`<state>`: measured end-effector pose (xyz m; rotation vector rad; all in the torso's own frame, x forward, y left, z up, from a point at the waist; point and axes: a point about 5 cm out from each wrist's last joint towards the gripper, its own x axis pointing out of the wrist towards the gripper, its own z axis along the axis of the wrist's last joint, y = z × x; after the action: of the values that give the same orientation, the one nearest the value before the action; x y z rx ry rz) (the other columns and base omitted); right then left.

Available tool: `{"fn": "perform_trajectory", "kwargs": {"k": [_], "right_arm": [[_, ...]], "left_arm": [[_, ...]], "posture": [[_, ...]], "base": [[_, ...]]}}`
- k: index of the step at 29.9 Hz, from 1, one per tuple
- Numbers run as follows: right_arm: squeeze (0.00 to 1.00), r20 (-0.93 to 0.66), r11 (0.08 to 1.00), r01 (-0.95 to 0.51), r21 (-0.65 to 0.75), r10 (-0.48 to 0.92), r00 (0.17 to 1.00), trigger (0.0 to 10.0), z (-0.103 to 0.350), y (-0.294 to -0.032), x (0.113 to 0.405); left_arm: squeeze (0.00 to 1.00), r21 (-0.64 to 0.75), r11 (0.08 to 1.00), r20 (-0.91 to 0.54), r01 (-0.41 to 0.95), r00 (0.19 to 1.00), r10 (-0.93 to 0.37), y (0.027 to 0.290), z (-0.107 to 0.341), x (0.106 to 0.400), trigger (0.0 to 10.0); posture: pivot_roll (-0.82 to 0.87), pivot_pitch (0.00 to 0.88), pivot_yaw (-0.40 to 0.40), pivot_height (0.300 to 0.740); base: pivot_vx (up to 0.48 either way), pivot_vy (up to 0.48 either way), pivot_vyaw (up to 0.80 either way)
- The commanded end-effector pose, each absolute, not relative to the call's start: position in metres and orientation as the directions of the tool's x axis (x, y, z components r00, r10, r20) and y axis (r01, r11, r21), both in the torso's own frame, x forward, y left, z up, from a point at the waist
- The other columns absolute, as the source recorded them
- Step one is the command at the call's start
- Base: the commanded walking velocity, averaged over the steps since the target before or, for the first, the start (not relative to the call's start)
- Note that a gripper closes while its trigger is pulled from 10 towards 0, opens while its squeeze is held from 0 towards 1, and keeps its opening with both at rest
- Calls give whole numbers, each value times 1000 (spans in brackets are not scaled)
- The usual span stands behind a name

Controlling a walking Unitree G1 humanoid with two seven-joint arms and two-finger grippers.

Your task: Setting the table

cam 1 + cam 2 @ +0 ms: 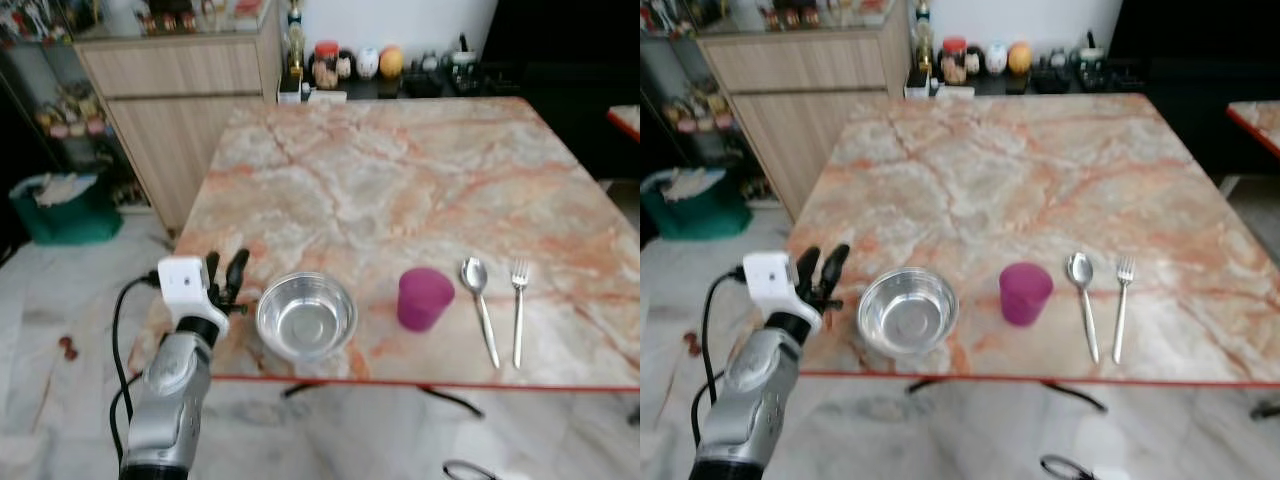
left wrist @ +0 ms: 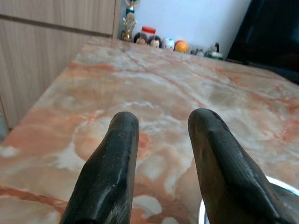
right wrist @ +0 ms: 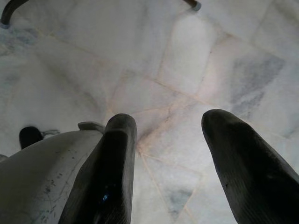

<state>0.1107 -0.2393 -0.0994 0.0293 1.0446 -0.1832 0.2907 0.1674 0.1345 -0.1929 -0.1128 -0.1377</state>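
Note:
A steel bowl (image 1: 306,316) sits near the front edge of the marble table (image 1: 400,170). To its right stand a purple cup (image 1: 424,298), then a spoon (image 1: 479,305) and a fork (image 1: 518,308) lying side by side. My left gripper (image 1: 226,271) hovers over the table's front left corner, just left of the bowl, open with nothing between its fingers (image 2: 117,154). The bowl's rim (image 2: 280,183) shows beside it in the left wrist view. My right gripper (image 3: 163,126) hangs open over the floor.
A wooden cabinet (image 1: 180,90) stands at the back left. Jars and small round ornaments (image 1: 360,62) line the shelf behind the table's far edge. A green basket (image 1: 65,205) sits on the floor at the left. The table's red front edge (image 1: 450,383) runs close to me.

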Motion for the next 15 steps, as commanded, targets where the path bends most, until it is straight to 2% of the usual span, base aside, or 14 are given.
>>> {"fn": "perform_trajectory", "kwargs": {"k": [1,5,10,15], "right_arm": [[0,-866,985,160,-60,-131,482,10000,-100,-237,110],[0,-867,985,159,-60,-130,481,10000,-100,-237,110],[0,-868,986,156,-60,-129,479,10000,-100,-237,110],[0,-869,986,153,-61,-128,477,10000,-101,-237,110]], "left_arm": [[1000,-191,968,117,161,983,-141,171,137,288,10000],[1000,-192,962,73,196,980,-185,169,136,287,10000],[1000,-218,932,-48,288,951,-305,157,133,283,10000],[1000,-203,926,-92,319,935,-342,155,136,281,10000]], "posture": [[-1,0,-4,732],[-4,0,-3,732],[-7,0,-1,732],[-2,0,-2,732]], "base": [[0,0,0],[0,0,0],[0,0,0],[0,0,0]]}}
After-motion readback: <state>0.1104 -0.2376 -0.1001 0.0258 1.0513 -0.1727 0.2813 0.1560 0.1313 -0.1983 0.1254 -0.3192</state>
